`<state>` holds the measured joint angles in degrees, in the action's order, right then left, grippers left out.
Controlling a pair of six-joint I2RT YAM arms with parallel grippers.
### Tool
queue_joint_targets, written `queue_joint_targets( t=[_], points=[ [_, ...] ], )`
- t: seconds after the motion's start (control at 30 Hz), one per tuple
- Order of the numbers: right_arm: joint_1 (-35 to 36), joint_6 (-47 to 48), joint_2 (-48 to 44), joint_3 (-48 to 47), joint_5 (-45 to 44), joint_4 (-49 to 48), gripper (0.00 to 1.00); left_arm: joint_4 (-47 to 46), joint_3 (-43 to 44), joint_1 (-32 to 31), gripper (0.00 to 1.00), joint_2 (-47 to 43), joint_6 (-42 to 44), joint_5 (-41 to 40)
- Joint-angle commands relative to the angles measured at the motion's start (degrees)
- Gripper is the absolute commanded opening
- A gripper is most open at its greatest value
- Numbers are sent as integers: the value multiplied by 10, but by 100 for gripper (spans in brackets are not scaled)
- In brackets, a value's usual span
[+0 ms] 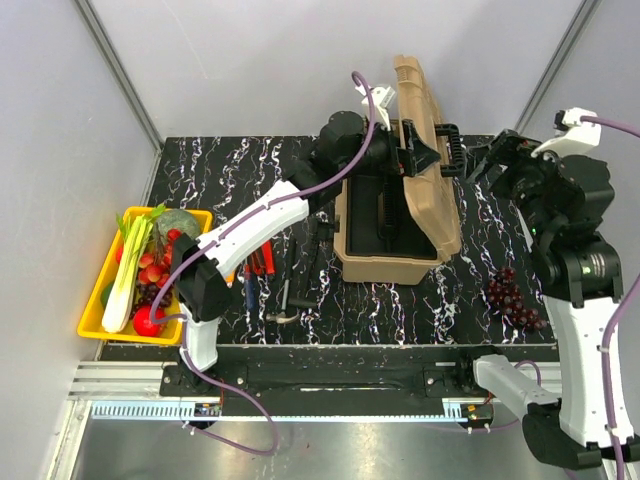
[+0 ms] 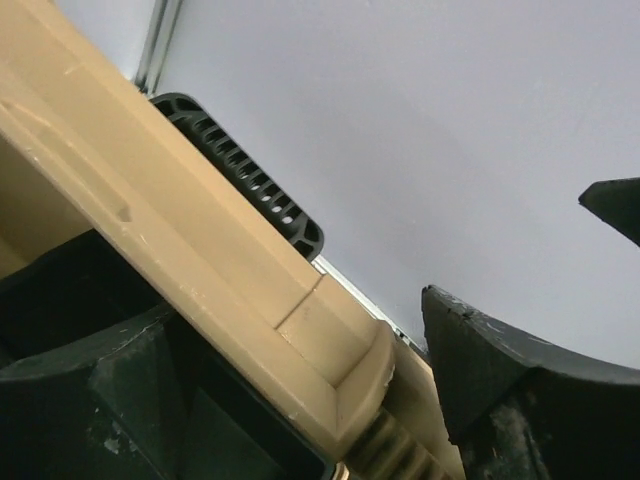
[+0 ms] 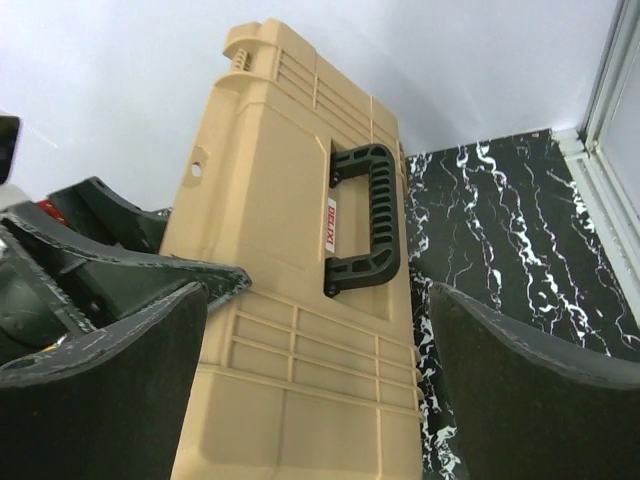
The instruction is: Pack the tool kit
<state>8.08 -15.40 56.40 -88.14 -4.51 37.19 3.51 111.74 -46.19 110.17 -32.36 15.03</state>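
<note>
The tan toolbox (image 1: pixel 388 268) stands mid-table with its lid (image 1: pixel 425 130) raised upright; a black tray (image 1: pixel 385 215) shows inside. My left gripper (image 1: pixel 408 150) is open at the lid's upper edge, and the lid's corner (image 2: pixel 330 350) lies between its jaws with a gap to the right finger (image 2: pixel 500 380). My right gripper (image 1: pixel 478 160) is open just right of the lid, facing its outer face (image 3: pixel 280 200) and black handle (image 3: pixel 370 220), touching nothing. Red-handled tools (image 1: pixel 262 262), a blue-handled one (image 1: pixel 246 288) and a dark tool (image 1: pixel 285 303) lie on the table left of the box.
A yellow tray (image 1: pixel 95 315) of vegetables sits at the table's left edge. A bunch of dark grapes (image 1: pixel 512 297) lies right of the box. Grey walls close in the back and sides. The left arm (image 1: pixel 250 225) stretches over the loose tools.
</note>
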Motion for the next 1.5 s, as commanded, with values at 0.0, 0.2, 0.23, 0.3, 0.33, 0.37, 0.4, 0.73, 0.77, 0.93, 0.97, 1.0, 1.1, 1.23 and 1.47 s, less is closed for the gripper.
queue_joint_targets(
  t=[0.0, 0.2, 0.23, 0.3, 0.33, 0.37, 0.4, 0.73, 0.77, 0.93, 0.97, 1.0, 1.1, 1.23, 1.47],
  points=[
    [-3, 22, -34, 5, 11, -15, 97, -36, 40, -57, 89, 4, 53, 46],
    [-2, 82, -65, 34, 237, -13, 99, -36, 66, -57, 93, 15, 43, 36],
    [-2, 91, -63, 33, 255, -3, 100, -19, 72, -58, 93, 18, 48, 29],
    [-2, 106, -60, 32, 269, 20, 99, 1, 81, -57, 94, 18, 54, 5],
    [-2, 114, -59, 33, 273, 30, 99, 7, 83, -57, 94, 17, 55, -8],
    [-1, 119, -61, 38, 276, 31, 99, 13, 82, -57, 95, 16, 55, -22],
    [-1, 125, -66, 42, 284, 29, 99, 19, 82, -57, 95, 15, 53, -35],
    [19, 181, -45, 43, 289, 76, 100, 43, 100, -48, 96, 18, 19, -59],
    [21, 182, -40, 42, 288, 78, 99, 43, 103, -48, 95, 21, 19, -58],
    [35, 186, -23, 41, 258, 89, 99, 42, 112, -49, 96, 20, 19, -49],
    [38, 186, -22, 43, 246, 88, 99, 41, 111, -48, 96, 20, 19, -47],
    [40, 186, -21, 44, 236, 85, 99, 39, 110, -48, 96, 18, 20, -44],
    [45, 178, -20, 50, 191, 74, 99, 35, 110, -49, 96, 17, 19, -35],
    [47, 167, -31, 59, 117, 56, 98, 35, 101, -48, 98, 6, 26, -33],
    [47, 132, -57, 74, 29, 19, 91, 0, 27, -27, 99, -60, 19, -38]
  ],
)
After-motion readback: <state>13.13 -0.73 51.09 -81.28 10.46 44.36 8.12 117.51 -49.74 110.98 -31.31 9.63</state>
